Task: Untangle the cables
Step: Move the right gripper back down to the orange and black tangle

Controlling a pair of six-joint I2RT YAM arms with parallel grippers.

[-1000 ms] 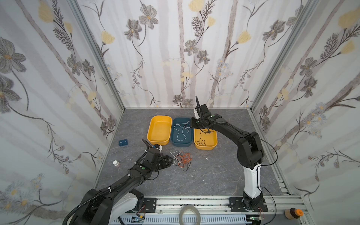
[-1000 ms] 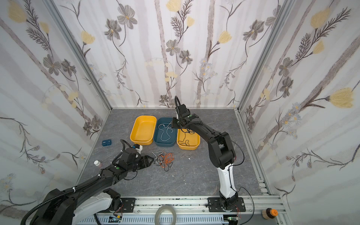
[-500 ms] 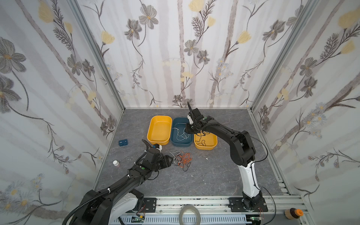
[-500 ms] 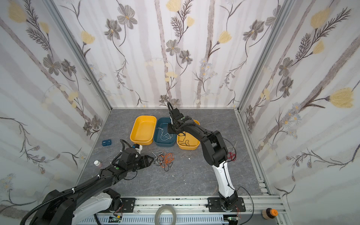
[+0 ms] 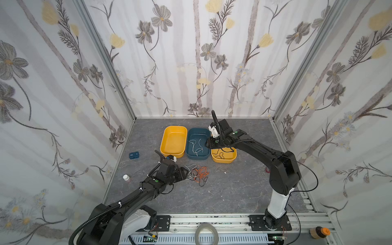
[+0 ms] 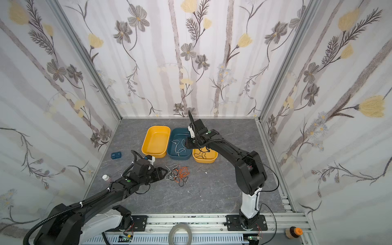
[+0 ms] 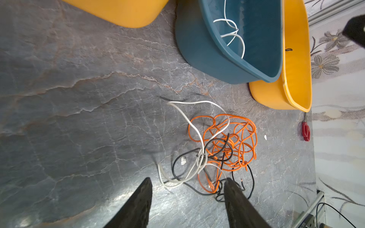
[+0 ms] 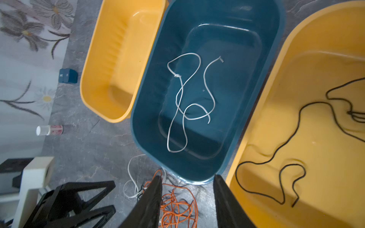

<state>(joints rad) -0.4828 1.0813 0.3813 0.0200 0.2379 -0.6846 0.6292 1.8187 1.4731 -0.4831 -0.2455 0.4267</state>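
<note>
The left gripper (image 7: 187, 180) stood spread and empty at the near edge of the tangled cables (image 7: 221, 142) on the table (image 7: 79, 98), the heap lying straight ahead of it. The right gripper (image 8: 187, 177), also spread, hung over the blue tray (image 8: 142, 122), well apart, so the left was nearer.

Soft, bright, even light fills both top views, which bow toward the frame corners. Glare whitens a patch of the grey marbled counter (image 7: 79, 118) in the left wrist view; the right wrist view is slightly blurred.
</note>
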